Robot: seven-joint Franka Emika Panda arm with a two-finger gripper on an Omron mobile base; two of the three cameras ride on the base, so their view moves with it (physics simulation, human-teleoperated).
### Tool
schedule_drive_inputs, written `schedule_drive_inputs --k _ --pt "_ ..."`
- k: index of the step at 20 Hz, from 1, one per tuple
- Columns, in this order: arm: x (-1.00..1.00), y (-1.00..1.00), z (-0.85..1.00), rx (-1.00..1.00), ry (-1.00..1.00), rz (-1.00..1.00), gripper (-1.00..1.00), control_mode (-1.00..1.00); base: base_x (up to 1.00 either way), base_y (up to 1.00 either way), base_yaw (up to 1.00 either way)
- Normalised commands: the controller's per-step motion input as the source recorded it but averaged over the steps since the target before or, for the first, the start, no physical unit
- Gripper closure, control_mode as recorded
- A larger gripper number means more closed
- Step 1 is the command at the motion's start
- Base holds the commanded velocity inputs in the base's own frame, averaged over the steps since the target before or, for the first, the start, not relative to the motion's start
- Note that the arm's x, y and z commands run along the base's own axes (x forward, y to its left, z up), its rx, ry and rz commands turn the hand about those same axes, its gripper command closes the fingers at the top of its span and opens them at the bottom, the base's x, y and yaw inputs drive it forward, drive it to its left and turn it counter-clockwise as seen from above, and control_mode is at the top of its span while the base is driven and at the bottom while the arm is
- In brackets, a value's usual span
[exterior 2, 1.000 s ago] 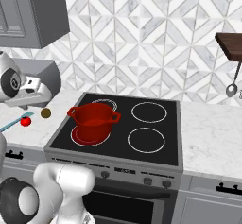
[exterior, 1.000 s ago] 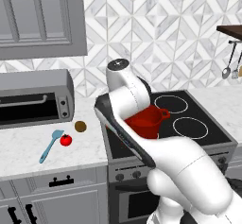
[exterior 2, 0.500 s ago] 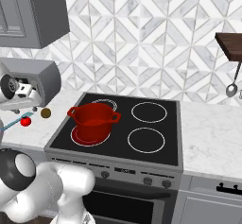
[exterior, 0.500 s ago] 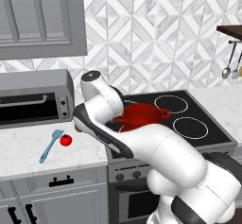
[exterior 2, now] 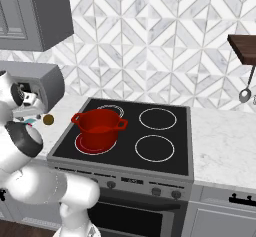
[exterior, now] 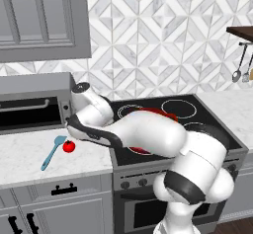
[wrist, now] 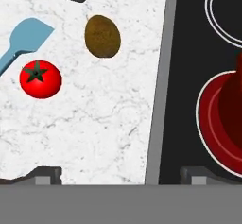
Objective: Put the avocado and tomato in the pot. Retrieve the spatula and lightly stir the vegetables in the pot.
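In the hand view the glossy red tomato [wrist: 40,79] lies on the marble counter, with the brownish-olive avocado [wrist: 102,36] up and to its right. The light-blue spatula [wrist: 26,36] rests beside the tomato, blade toward the avocado. My gripper [wrist: 120,176] hovers above the counter, open, its two fingertips [wrist: 45,173] far apart with nothing between them. The red pot [exterior 2: 98,126] stands on the stove's front left burner, right of the vegetables. From the left base view I see the tomato [exterior: 68,146] and spatula [exterior: 52,151]; my arm hides the avocado and most of the pot [exterior: 158,113].
A grey toaster oven [exterior: 29,104] stands at the back of the counter, just behind the vegetables. The black stove [exterior 2: 170,146] has three bare burners. Metal utensils [exterior 2: 245,93] hang under a wooden shelf at the far right.
My arm has swung left, to over the counter beside the stove. It now covers the avocado in the left base view. The vegetables, spatula and pot have not moved.
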Motion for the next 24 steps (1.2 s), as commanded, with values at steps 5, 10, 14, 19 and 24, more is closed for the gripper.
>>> schedule_drive_inputs --k 5,10,14,19,24 --pt "0.56 0.17 -0.44 -0.01 0.00 0.00 -1.00 -1.00 0.00 0.00 0.00" --pt "0.48 0.07 -0.36 -0.04 0.00 -0.01 -1.00 -1.00 0.00 0.00 0.00" --pt "0.43 0.01 -0.26 -0.03 0.00 0.00 -1.00 -1.00 0.00 0.00 0.00" --pt "0.48 0.01 -0.22 -0.01 0.00 0.00 -1.00 -1.00 0.00 0.00 0.00" --pt "0.47 0.12 -0.25 0.00 0.00 0.00 -1.00 -1.00 0.00 0.00 0.00"
